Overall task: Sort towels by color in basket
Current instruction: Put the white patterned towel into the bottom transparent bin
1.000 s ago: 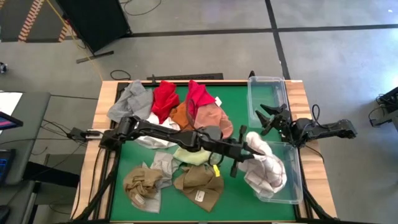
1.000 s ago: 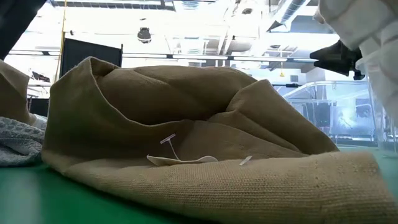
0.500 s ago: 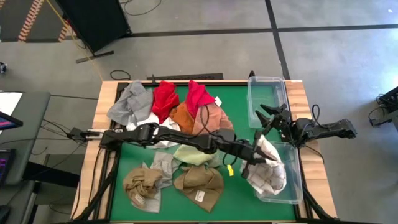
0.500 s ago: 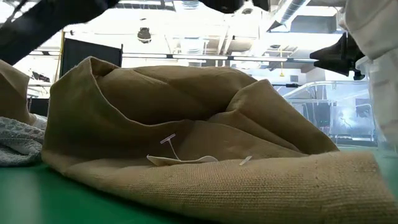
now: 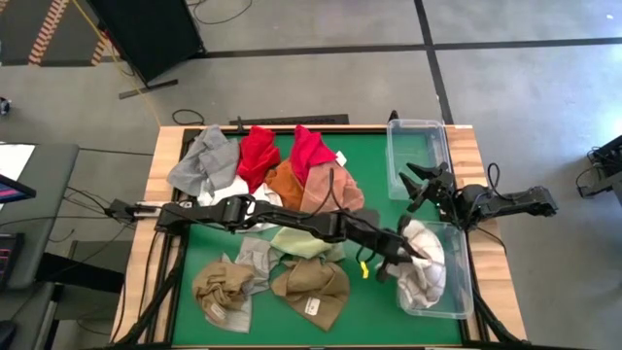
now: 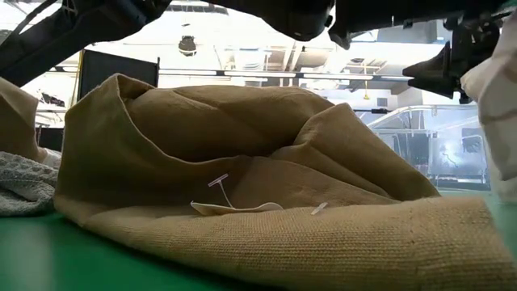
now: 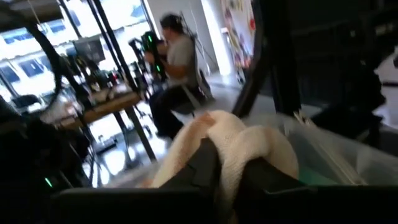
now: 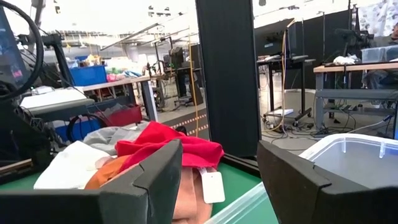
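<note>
— Where had the left gripper [image 5: 400, 255] got to?

— Stretched right across the worktop [image 5: 374, 175] to about four o'clock, at the near edge of the closer clear bin [image 5: 465, 282]. The white towel [image 5: 424, 264] lay bunched inside that bin, part of it humped against the near wall. In the left wrist view a fold of it [image 7: 239, 146] sat draped between the dark fingers [image 7: 202, 163].

— So the jaws had hold of it?

— I couldn't tell. The cloth was between them, but whether they pinched it or had just let go wasn't clear.

— What worried you?

— If a fold or a tag had snagged on a finger, pulling the arm back would likely have dragged the towel over the rim and out again. A soft cloth hangs on easily. The bin looked light too, so a tug might have shifted it.

— And the right gripper [image 5: 420, 187]?

— Waiting at three o'clock, between the two bins, jaws open and empty, close by. A careless retreat by the left arm could have brushed it.

— The other towels?

— Red [image 5: 258, 151], grey [image 5: 206, 160] and orange [image 5: 284, 180] heaped around eleven o'clock, tan-brown ones [image 5: 313, 287] at six, under the left arm's reach. The far bin [image 5: 418, 156] stood empty.
</note>
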